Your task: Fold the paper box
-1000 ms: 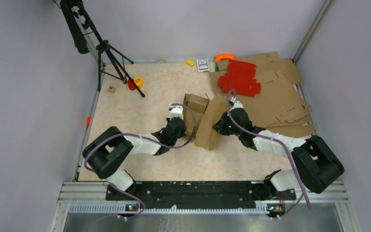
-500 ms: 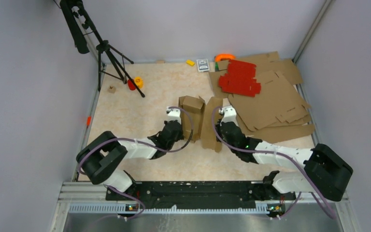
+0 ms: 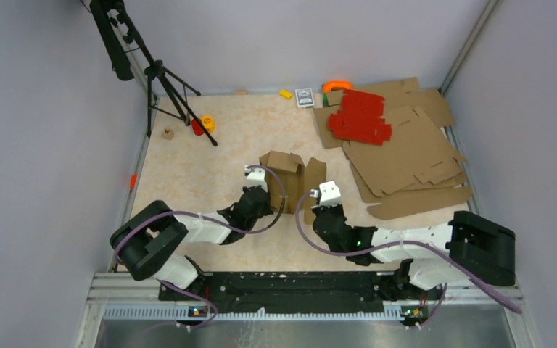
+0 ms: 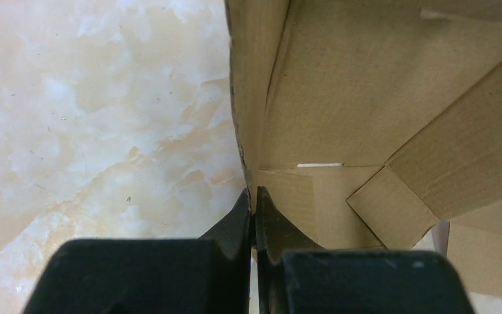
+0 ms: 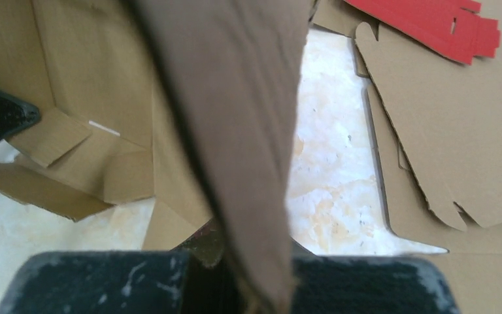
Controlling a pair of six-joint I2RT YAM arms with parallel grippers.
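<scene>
At the tips of the left gripper [image 4: 253, 196], the two black fingers were pressed together on the lower edge of one upright wall of the plain brown corrugated cardboard paper box [image 3: 288, 172], pinching that thin wall between them. Past the tips, the left wrist view looked into the box's hollow, with bare creased panels and a small flap folded inward near the bottom. Left of the wall lay the beige marbled table top [image 4: 104, 118].

The right gripper [image 5: 245, 265] was closed too. It was clamped on a long brown panel of the same box, which rose nearly upright from between its fingers and filled the middle of the right wrist view.

From above, the box stood near the middle of the table between the two grippers. Its open body was on the left and the held panel stood close against its right side.

Further right, well apart from the box, lay a spread of larger flat brown cardboard sheets [image 3: 406, 152] with flat red cardboard sheets [image 3: 360, 117] resting on top of them. Along the far edge were an orange ring [image 3: 337, 85], a small yellow block [image 3: 285, 93] and a small printed card [image 3: 304, 97], its print too small to read. At the far left stood a black tripod [image 3: 156, 80], with a red and yellow object [image 3: 203, 125] near one of its feet.
</scene>
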